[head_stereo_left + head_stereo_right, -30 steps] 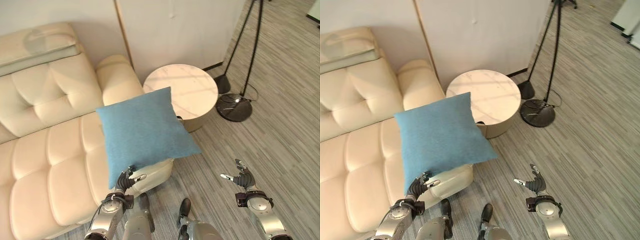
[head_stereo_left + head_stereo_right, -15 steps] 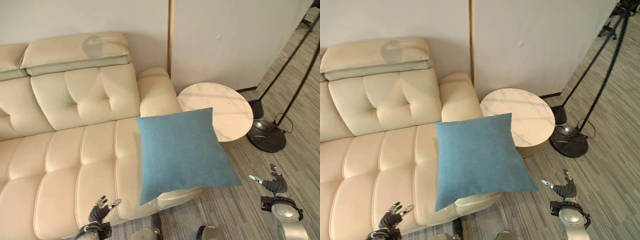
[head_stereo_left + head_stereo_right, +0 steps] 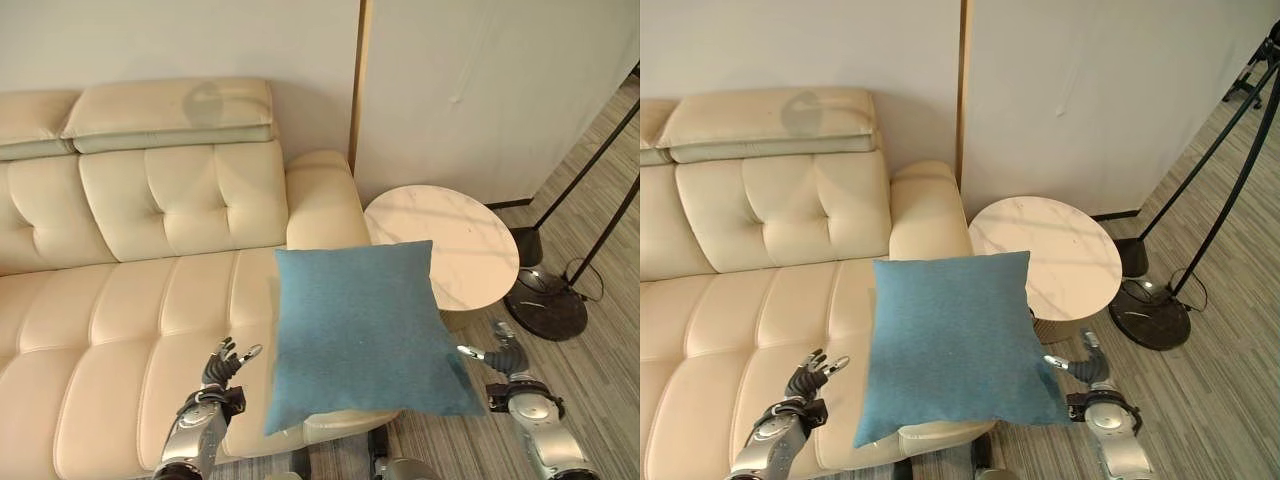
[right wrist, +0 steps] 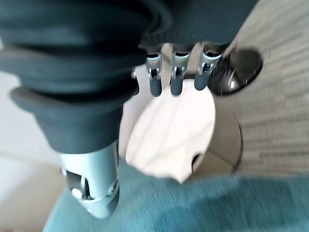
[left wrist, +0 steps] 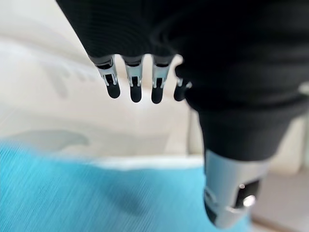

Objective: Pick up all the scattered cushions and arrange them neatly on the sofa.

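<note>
We see the blue cushion (image 3: 360,335) lying across the armrest of the cream leather sofa (image 3: 130,250), its outer corner overhanging the armrest's edge toward the floor. Neither hand holds it. The left hand (image 3: 222,367) hovers over the seat with fingers spread and relaxed, gripping nothing; the cushion's near edge sits just past its fingertips (image 5: 134,92), apart from them. The right hand (image 3: 503,356) is likewise open and empty, thumb (image 4: 91,188) out to the side; the cushion's overhanging corner lies just beside it, and beyond its fingers stands the round marble side table (image 3: 445,243). A lamp stand base (image 3: 545,303) rests on the striped grey carpet (image 3: 610,380) past the table.

Versus a second ago: then the left hand was under the cushion's lower edge; now it is clear of it. The camera has swung, so more sofa backrest shows. The right hand was open and empty throughout.
</note>
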Tool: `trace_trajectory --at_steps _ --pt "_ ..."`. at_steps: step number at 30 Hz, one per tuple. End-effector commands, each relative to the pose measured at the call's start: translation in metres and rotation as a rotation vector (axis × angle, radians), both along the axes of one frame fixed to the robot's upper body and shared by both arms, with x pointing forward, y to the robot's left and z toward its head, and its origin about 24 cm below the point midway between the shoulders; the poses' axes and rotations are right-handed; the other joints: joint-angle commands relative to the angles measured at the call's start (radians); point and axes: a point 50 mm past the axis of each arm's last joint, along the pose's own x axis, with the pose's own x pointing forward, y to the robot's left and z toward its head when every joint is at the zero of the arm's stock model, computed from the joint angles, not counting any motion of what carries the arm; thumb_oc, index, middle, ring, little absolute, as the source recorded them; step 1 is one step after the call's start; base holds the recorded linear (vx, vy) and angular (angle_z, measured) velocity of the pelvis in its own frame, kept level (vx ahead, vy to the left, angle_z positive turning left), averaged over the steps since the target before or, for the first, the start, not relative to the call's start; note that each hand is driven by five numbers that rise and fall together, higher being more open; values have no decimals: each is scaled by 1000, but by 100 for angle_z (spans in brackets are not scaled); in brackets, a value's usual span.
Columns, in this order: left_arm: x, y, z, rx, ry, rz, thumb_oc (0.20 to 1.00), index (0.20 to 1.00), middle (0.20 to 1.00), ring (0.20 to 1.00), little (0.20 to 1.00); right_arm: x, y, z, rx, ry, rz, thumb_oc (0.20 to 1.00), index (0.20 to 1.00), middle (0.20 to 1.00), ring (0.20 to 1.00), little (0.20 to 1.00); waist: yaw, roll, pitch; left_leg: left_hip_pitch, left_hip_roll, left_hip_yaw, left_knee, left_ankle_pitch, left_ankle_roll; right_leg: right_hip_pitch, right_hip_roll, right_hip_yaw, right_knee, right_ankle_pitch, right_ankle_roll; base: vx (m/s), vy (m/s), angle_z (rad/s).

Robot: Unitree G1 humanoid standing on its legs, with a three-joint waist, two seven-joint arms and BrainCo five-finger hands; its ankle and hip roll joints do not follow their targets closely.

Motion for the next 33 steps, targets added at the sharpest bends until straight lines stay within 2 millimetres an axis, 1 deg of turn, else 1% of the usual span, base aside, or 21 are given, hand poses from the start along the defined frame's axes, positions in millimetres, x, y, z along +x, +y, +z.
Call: trace_trajectory --at_steps 1,3,4,5,7,8,12,14,15,16,19,20,21,22,23,24,25,26,27,28,33 --pt "26 -2 9 33 -37 -56 1000 1000 1000 1000 1000 25 21 26 44 -133 95 1000 1000 1000 1000 1000 -7 -15 13 5 -16 9 -1 -79 -8 22 -24 -6 76 -184 49 -1 -21 -5" --pt "31 -15 7 25 -22 -91 1000 1000 1000 1000 1000 30 39 29 72 -147 159 1000 1000 1000 1000 1000 -11 -19 29 -9 -11 12 -1 -75 -11 10 -22 -6 73 -180 47 -31 -14 -4" --pt "32 -15 7 25 -23 -91 1000 1000 1000 1000 1000 31 39 29 72 -148 159 1000 1000 1000 1000 1000 -11 -19 29 -10 -11 12 -1 -75 -11 9 -22 -6 73 -181 47 -52 -9 -4" --pt "36 -21 9 25 -31 -105 1000 1000 1000 1000 1000 33 47 31 86 -156 186 1000 1000 1000 1000 1000 -11 -21 39 -20 -8 12 -1 -71 -12 -2 -21 -7 74 -179 46 -113 -12 -6" --pt "56 -41 21 9 -87 -153 1000 1000 1000 1000 1000 42 71 38 141 -187 256 1000 1000 1000 1000 1000 -11 -30 77 -62 -4 12 -1 -58 -14 -43 -19 -3 77 -168 43 -146 -15 -9" --pt "56 -41 21 9 -87 -153 1000 1000 1000 1000 1000 42 71 39 141 -188 256 1000 1000 1000 1000 1000 -11 -30 76 -63 -4 12 -1 -58 -14 -45 -19 -3 77 -168 43 -92 -11 -5" --pt "77 -67 40 -54 -173 -184 1000 1000 1000 1000 1000 53 100 46 285 -213 300 1000 1000 1000 1000 1000 -5 -41 120 -121 1 12 0 -34 -17 -104 -16 0 86 -152 39 -104 -6 0" --pt "83 -81 50 -93 -221 -221 1000 1000 1000 1000 1000 53 111 43 392 -191 299 1000 1000 1000 1000 1000 1 -45 139 -137 0 12 2 -27 -19 -118 -17 -4 89 -146 38 -55 -4 1" --pt "84 -93 58 -137 -267 -271 1000 1000 1000 1000 1000 51 115 35 503 -162 262 1000 1000 1000 1000 1000 6 -46 152 -151 -2 8 3 -21 -20 -128 -20 -7 87 -140 39 0 0 0" --pt "84 -93 58 -137 -267 -271 1000 1000 1000 1000 1000 51 115 35 503 -162 262 1000 1000 1000 1000 1000 6 -46 152 -151 -2 8 3 -21 -20 -128 -20 -7 87 -140 39 0 0 0" --pt "83 -116 70 -274 -318 -331 1000 1000 1000 1000 1000 51 130 16 864 -74 108 1000 1000 1000 1000 1000 18 -32 182 -176 -5 3 4 -11 -24 -149 -22 -10 85 -132 39 -39 20 2" --pt "83 -116 70 -274 -318 -331 1000 1000 1000 1000 1000 51 130 16 865 -74 108 1000 1000 1000 1000 1000 18 -33 182 -176 -5 3 4 -11 -24 -149 -22 -10 85 -132 39 -33 0 4" --pt "81 -127 72 -388 -323 -323 1000 1000 1000 1000 1000 49 143 10 1012 -31 80 1000 1000 1000 1000 1000 26 -28 198 -188 -7 -1 3 -5 -28 -157 -22 -15 85 -129 39 -38 -9 6" --pt "79 -133 72 -462 -318 -312 1000 1000 1000 1000 1000 50 150 10 1069 -17 84 1000 1000 1000 1000 1000 32 -26 206 -194 -8 -4 2 -1 -29 -160 -23 -17 84 -129 39 -42 -10 5" --pt "78 -136 72 -511 -313 -301 931 931 931 931 931 51 153 10 1097 -13 88 1000 1000 1000 1000 1000 34 -24 211 -198 -8 -5 2 0 -31 -162 -24 -19 85 -129 39 -15 -5 4" --pt "78 -136 72 -511 -313 -301 780 780 780 780 780 51 153 10 1097 -13 89 1000 1000 1000 1000 1000 34 -24 211 -198 -8 -5 2 1 -31 -162 -24 -20 85 -129 39 -14 -6 6" --pt "76 -141 71 -562 -300 -298 498 498 498 498 498 51 157 11 1125 -5 97 1000 1000 1000 1000 1000 38 -21 217 -202 -8 -8 0 3 -33 -166 -24 -22 85 -129 39 -31 -13 8" --pt "73 -149 69 -653 -280 -287 200 200 200 200 200 53 161 14 1160 -8 120 495 495 495 495 495 43 -19 227 -210 -7 -11 -1 7 -36 -171 -25 -30 85 -129 39 -31 -13 8" --pt "73 -149 69 -653 -280 -287 200 200 200 200 200 53 161 14 1160 -8 120 395 395 395 395 395 43 -19 227 -210 -7 -11 -1 7 -36 -171 -25 -30 85 -129 39 -37 -15 10" --pt "70 -156 67 -728 -256 -286 200 200 200 200 200 55 165 18 1197 -21 136 200 200 200 200 200 47 -18 237 -216 -6 -12 -1 10 -38 -176 -25 -36 85 -127 39 -17 -6 12" --pt "67 -167 68 -839 -240 -308 200 200 200 200 200 57 168 25 1245 -50 172 200 200 200 200 200 48 -20 247 -224 -2 -18 -1 12 -43 -177 -24 -44 74 -124 40 -15 -7 6"
